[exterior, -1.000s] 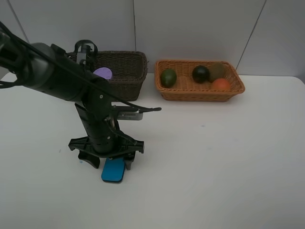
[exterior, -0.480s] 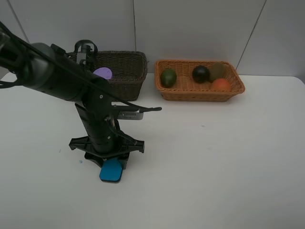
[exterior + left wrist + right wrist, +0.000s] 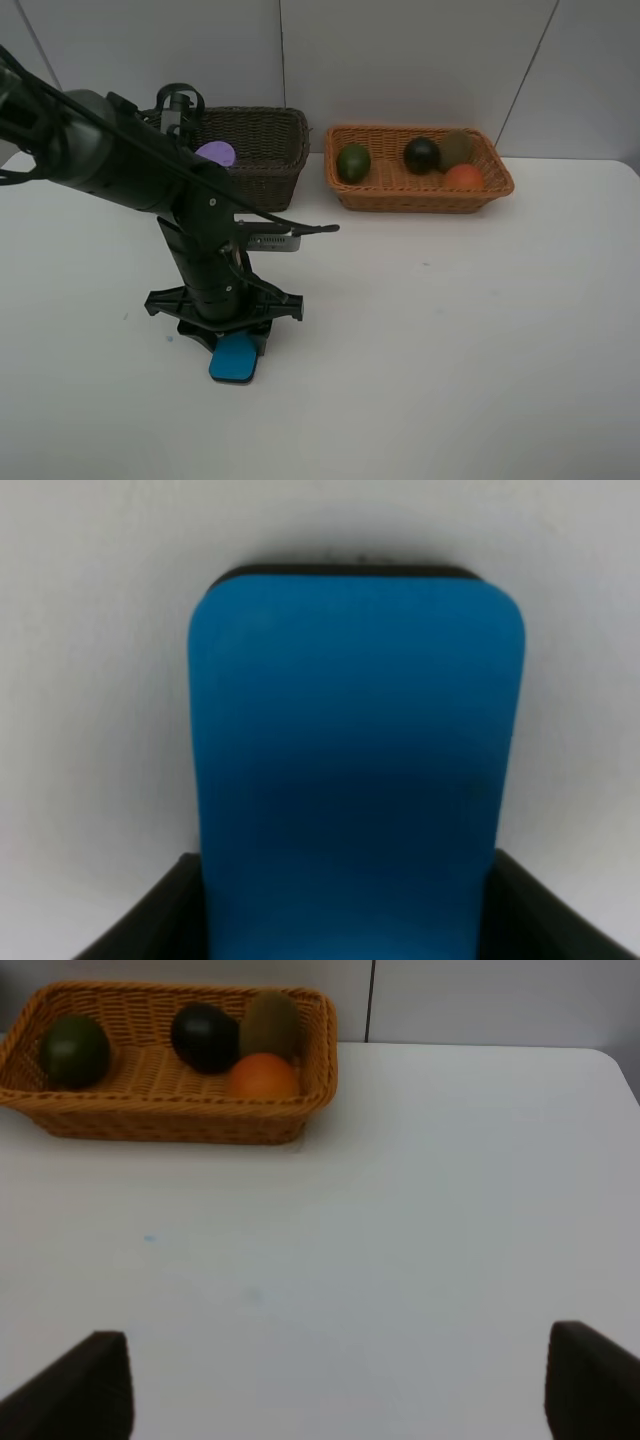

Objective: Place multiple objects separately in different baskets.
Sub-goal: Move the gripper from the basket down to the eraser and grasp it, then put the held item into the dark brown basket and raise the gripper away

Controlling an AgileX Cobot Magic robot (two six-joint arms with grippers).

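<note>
A blue eraser (image 3: 234,360) lies flat on the white table at front left. My left gripper (image 3: 232,340) points straight down over its far end. In the left wrist view the eraser (image 3: 355,760) fills the space between the two dark fingers, which press on its sides. The dark brown basket (image 3: 270,150) holds a purple-lidded tub (image 3: 215,154). The orange-tan basket (image 3: 420,195) holds a green oval fruit (image 3: 353,162), a dark mangosteen (image 3: 421,155), a kiwi (image 3: 457,148) and a peach (image 3: 463,178). My right gripper (image 3: 340,1390) is open over bare table, with nothing between its fingers.
The left arm's bulk (image 3: 120,160) leans in from the left, in front of the dark basket. A grey wall stands directly behind both baskets. In the right wrist view the orange-tan basket (image 3: 170,1125) sits far ahead of the gripper.
The left gripper's fingers have closed in on the blue eraser, which shifted slightly toward the left. Over the last half second nothing moved. The right arm stayed still.
</note>
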